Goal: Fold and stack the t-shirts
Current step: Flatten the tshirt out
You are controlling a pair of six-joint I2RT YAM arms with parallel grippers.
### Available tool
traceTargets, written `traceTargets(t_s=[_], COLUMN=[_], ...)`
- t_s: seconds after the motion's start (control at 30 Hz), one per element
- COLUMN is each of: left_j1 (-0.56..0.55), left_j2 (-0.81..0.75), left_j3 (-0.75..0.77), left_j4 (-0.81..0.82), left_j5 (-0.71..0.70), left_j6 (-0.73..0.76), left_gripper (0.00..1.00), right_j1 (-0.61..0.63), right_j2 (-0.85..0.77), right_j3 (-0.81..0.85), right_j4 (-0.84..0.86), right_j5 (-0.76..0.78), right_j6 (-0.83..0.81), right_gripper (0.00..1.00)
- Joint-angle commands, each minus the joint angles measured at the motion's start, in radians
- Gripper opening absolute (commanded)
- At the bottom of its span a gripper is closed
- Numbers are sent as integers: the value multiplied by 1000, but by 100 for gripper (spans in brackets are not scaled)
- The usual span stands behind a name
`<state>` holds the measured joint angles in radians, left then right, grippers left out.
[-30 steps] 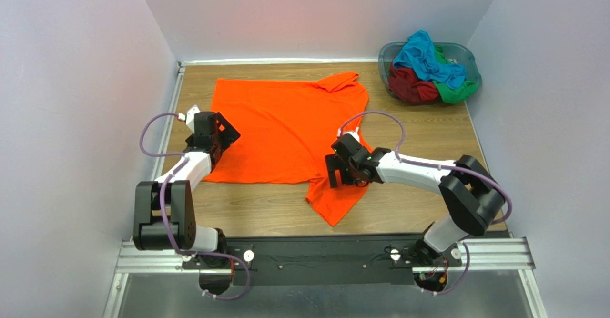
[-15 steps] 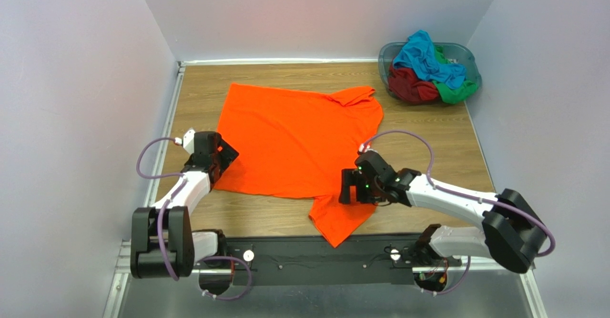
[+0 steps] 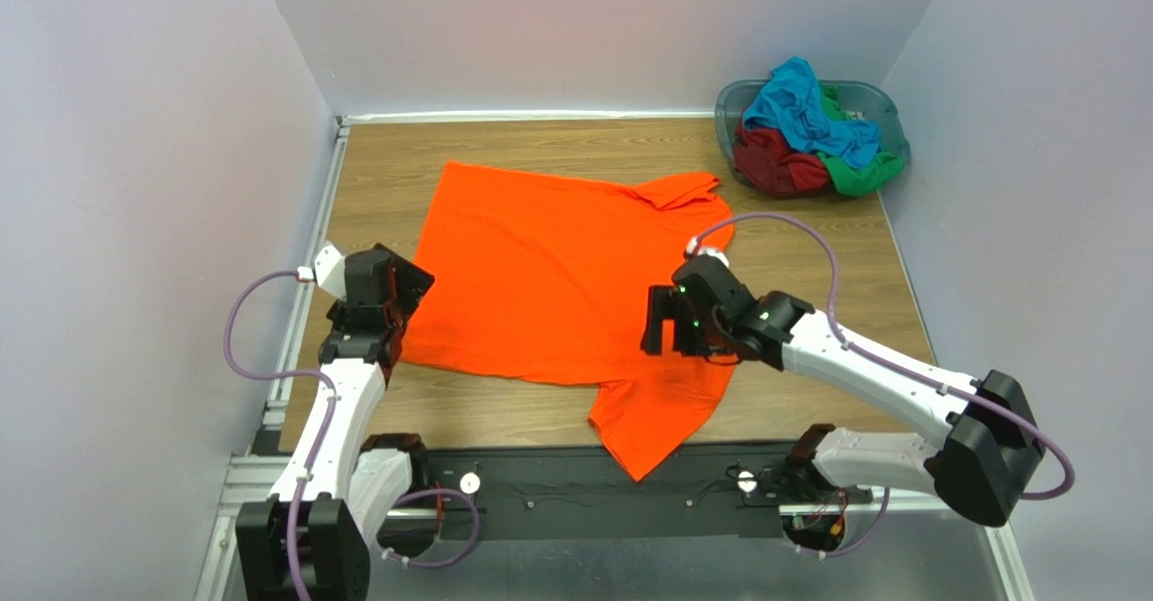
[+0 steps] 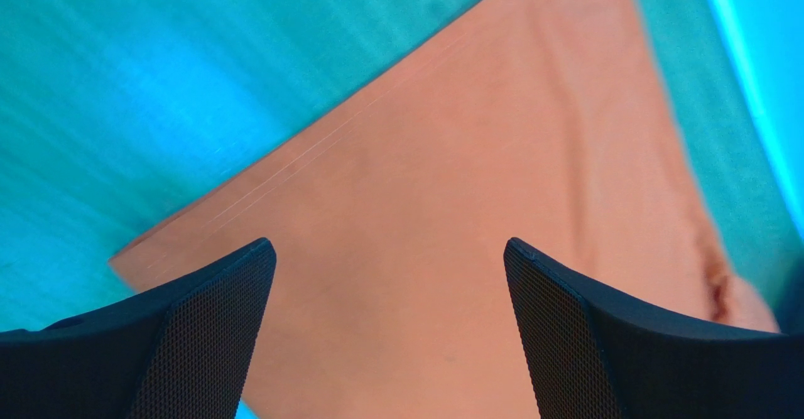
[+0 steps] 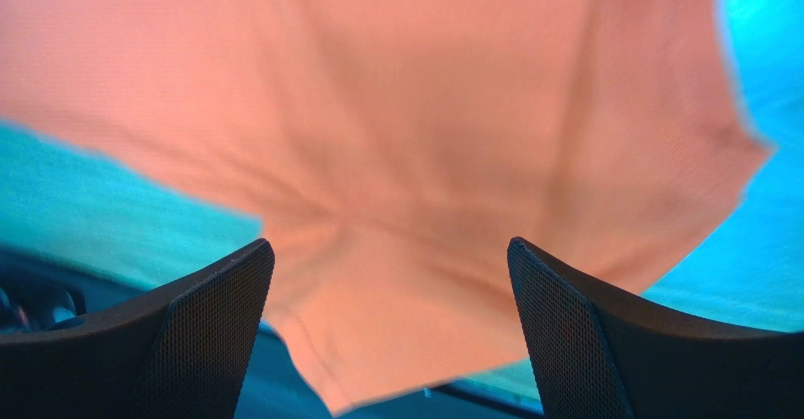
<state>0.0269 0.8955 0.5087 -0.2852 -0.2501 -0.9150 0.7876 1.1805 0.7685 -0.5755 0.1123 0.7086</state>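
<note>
While both arms reach forward from the near edge of a wooden bench [image 3: 812,257], an orange t-shirt [image 3: 555,263] lies spread flat across the middle of it. One sleeve [image 3: 650,419] points toward the near edge; the other sleeve [image 3: 684,192] lies folded over toward the far right.

The left end effector [image 3: 403,293] sits over the shirt's near left corner, close to the bench's left edge, its jaws wide open with nothing between them. Seen from the left wrist, its two black mesh-faced fingers [image 4: 203,334] frame a flat stretch of orange cloth, with bare bench beyond.

The right end effector [image 3: 661,324] sits over the right side of the shirt, just where the near sleeve joins the body. Its jaws are also wide open and empty. From the right wrist, its fingers [image 5: 576,344] frame creased orange cloth that fans out from a gathered spot. Whether either end effector touches the cloth cannot be told.

At the far right corner of the bench stands a grey-blue basket [image 3: 727,104] holding a heap of three more shirts: a turquoise t-shirt [image 3: 805,108] on top, a dark red t-shirt [image 3: 774,169] at the basket's near left side, and a green t-shirt [image 3: 864,175] spilling over its near right rim. The basket is only a little apart from the orange t-shirt.
</note>
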Motion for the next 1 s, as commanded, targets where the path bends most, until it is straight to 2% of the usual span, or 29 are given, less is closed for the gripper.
traceTargets(t_s=[0.0, 0.13, 0.27, 0.33, 0.47, 0.73, 0.83, 0.97], left_j1=[5, -1, -27, -90, -125, -127, -127, -127], left_j2=[-23, 37, 147, 226, 344, 467, 496, 513], left_j3=[76, 120, 152, 180, 223, 244, 251, 249], left_j4=[4, 87, 162, 188, 215, 230, 228, 228], left_j5=[-6, 70, 120, 117, 112, 81, 72, 64], left_j6=[11, 53, 64, 70, 91, 117, 130, 131], left_gripper=[99, 99, 99, 99, 99, 98, 98, 98], right_j1=[-46, -203, -335, -401, -502, -539, -539, -539], right_j2=[28, 68, 175, 211, 320, 490, 557, 558], right_j3=[83, 133, 161, 176, 227, 308, 351, 356], right_j4=[-49, -47, -46, -44, -34, 39, 52, 65], right_j5=[233, 237, 165, 173, 159, 78, 37, 27], right_j6=[-24, -90, -130, -135, -159, -205, -219, -227], right_gripper=[100, 100, 100, 100, 95, 75, 72, 72])
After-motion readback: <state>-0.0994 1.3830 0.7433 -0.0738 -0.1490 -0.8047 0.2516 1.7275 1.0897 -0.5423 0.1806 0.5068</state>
